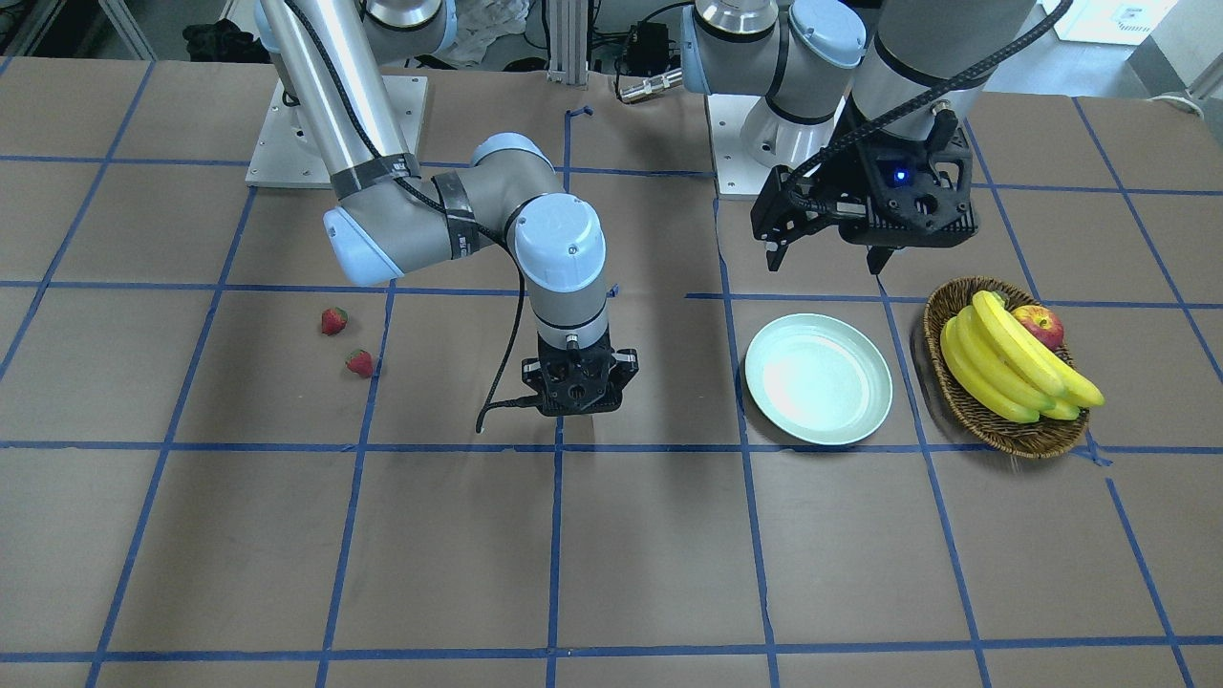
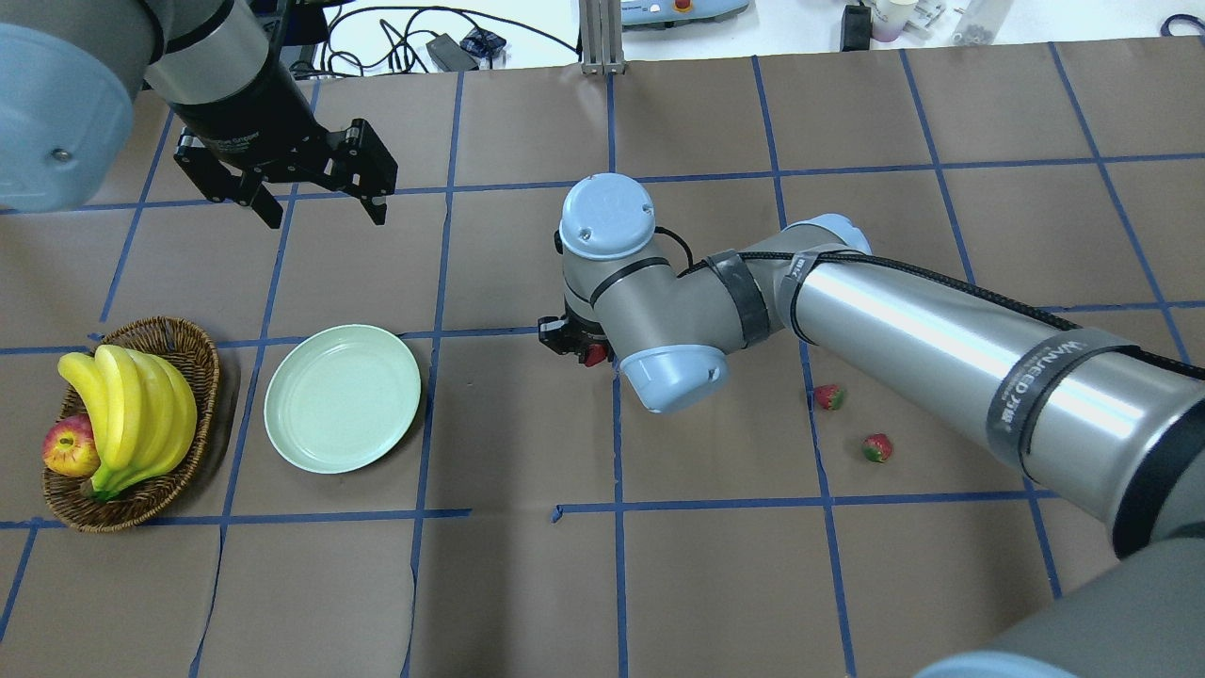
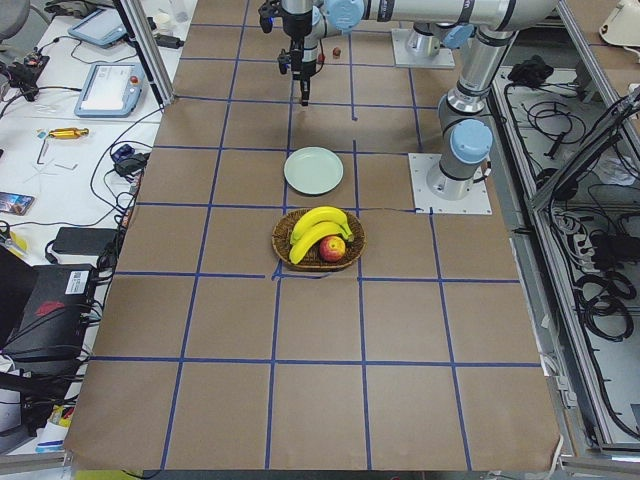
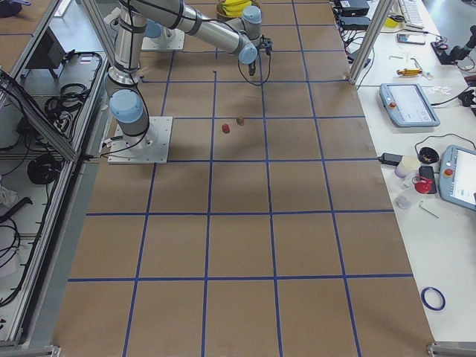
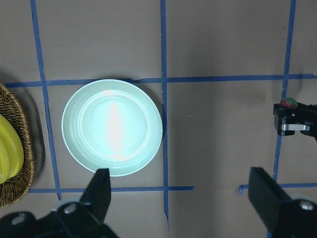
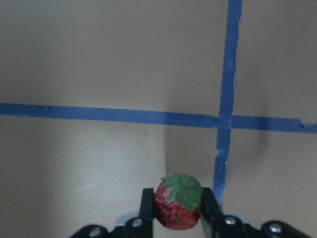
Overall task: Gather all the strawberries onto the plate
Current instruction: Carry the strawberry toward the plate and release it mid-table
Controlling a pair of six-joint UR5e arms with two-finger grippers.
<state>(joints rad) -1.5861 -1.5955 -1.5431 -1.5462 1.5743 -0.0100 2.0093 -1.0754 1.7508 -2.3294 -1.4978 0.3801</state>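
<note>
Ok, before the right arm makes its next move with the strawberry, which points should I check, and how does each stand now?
1. Grip: the small red strawberry with green cap is clamped in the right gripper: ok.
2. The round pale green plate is empty, with room for the berry: ok.
3. Berry above the plate: not ok; it hangs over the bare brown table, apart from the plate.
4. The left gripper, open, is out of the way to the plate: ok; it hangs high above the table.
5. The two other strawberries collected: not ok; both lie on the table.
</note>
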